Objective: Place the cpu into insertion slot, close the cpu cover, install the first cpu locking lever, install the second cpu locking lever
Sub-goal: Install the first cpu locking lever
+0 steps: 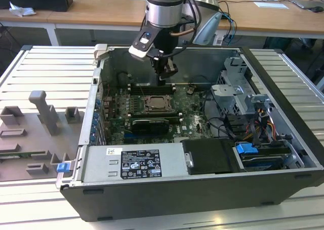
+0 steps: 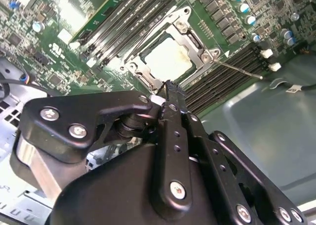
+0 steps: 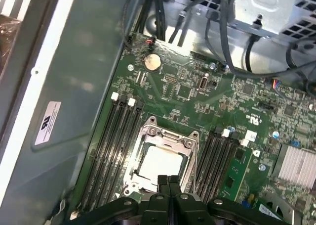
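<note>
An open case (image 1: 202, 199) lies on the slatted worktop (image 1: 45, 63), with a grey fixture (image 1: 43, 116) at the exterior view's left. Inside, the green board (image 1: 195, 116) has a drive cage (image 1: 238, 93) and cables (image 1: 263, 124) toward the exterior view's right, and a black card (image 1: 150, 124) just near of the slot (image 1: 147, 106). The end effector (image 3: 168, 179) hangs close over the slot's far side, fingers pressed together with nothing seen between them. The cpu (image 3: 159, 161) lies flat in the slot, square, its edges parallel to the memory slots (image 3: 111, 146), with the cover (image 3: 165, 135) framing it. A thin lever (image 2: 242, 72) juts across the memory slots
</note>
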You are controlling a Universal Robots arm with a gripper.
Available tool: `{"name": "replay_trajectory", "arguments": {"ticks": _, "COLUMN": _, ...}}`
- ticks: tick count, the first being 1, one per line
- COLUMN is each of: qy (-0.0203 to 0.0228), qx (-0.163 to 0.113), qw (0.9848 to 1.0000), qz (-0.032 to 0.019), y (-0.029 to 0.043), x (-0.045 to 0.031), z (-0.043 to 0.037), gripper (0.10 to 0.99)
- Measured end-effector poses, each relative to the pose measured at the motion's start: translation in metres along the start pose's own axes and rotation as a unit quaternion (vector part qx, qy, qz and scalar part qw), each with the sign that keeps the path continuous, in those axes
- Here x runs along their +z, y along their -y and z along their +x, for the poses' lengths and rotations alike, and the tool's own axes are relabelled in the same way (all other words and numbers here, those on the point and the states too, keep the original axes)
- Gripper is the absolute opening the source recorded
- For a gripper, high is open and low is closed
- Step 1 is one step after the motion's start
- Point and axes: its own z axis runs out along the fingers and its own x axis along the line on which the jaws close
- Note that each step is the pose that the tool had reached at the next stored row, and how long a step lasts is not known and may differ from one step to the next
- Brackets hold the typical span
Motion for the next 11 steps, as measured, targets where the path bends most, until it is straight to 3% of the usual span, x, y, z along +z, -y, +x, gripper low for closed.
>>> {"name": "replay_trajectory", "arguments": {"ticks": 4, "qy": -0.0006, "qx": -0.035, "qw": 0.9994, "qz": -0.0009, "y": 0.0001, "x": 0.0006, "z": 0.0000, "gripper": 0.106}}
{"name": "replay_trajectory", "arguments": {"ticks": 8, "qy": -0.0020, "qx": -0.082, "qw": 0.9966, "qz": -0.0014, "y": 0.0001, "x": 0.0015, "z": 0.0000, "gripper": 0.106}}
{"name": "replay_trajectory", "arguments": {"ticks": 10, "qy": -0.0027, "qx": -0.108, "qw": 0.9942, "qz": -0.0016, "y": 0.0001, "x": 0.0018, "z": 0.0000, "gripper": 0.106}}
{"name": "replay_trajectory", "arguments": {"ticks": 11, "qy": -0.0034, "qx": -0.134, "qw": 0.9910, "qz": -0.0019, "y": 0.0001, "x": 0.0022, "z": 0.0000, "gripper": 0.106}}
